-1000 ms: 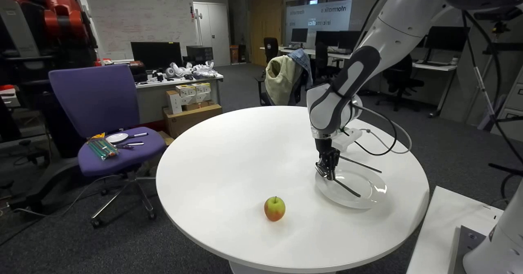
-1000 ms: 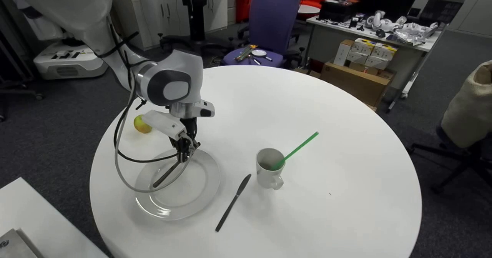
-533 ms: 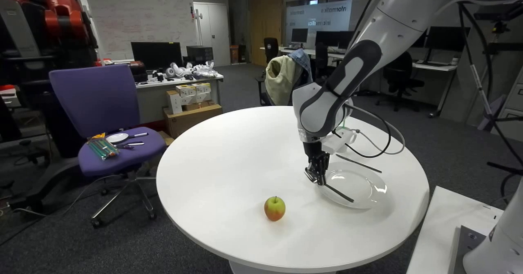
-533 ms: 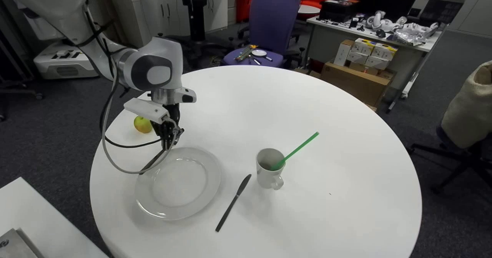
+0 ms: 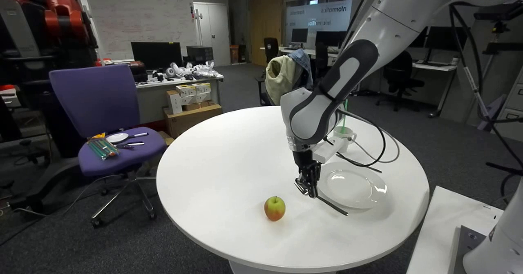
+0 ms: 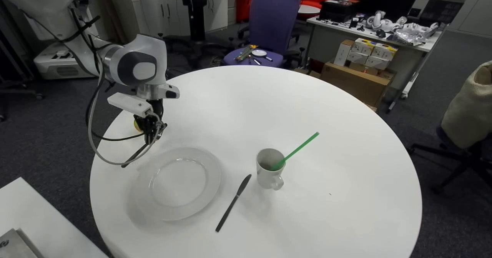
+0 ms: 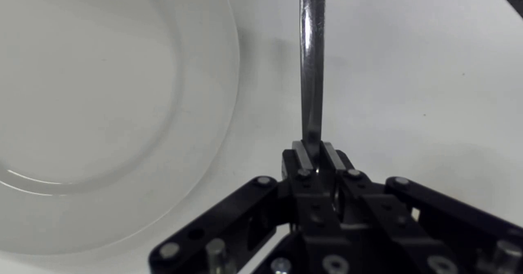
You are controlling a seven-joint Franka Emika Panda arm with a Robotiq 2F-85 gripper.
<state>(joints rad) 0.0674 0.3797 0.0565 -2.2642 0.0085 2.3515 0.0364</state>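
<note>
My gripper (image 5: 312,191) is shut on a metal utensil that looks like a fork (image 7: 312,61). Its handle (image 5: 333,206) sticks out from the fingertips, slanting down, and shows dark in an exterior view (image 6: 134,156). The handle is beside the rim of the white plate (image 6: 209,188), on the apple's side, apparently a little above the table. The wrist view shows the shiny handle running straight out from the fingertips (image 7: 315,155), with the plate (image 7: 204,114) to its left. A green and red apple (image 5: 274,208) stands near the gripper; in an exterior view it is mostly hidden behind it (image 6: 137,125).
A knife (image 6: 233,203) lies on the round white table (image 6: 326,219) beside the plate. A white mug (image 6: 265,177) with a green straw (image 6: 301,145) stands past the knife. Cables (image 5: 384,143) loop from the wrist. A purple chair (image 5: 118,143) stands beyond the table edge.
My gripper has carried the utensil off from over the plate to the table beside it, toward the apple. The plate, knife, mug and apple have not moved.
</note>
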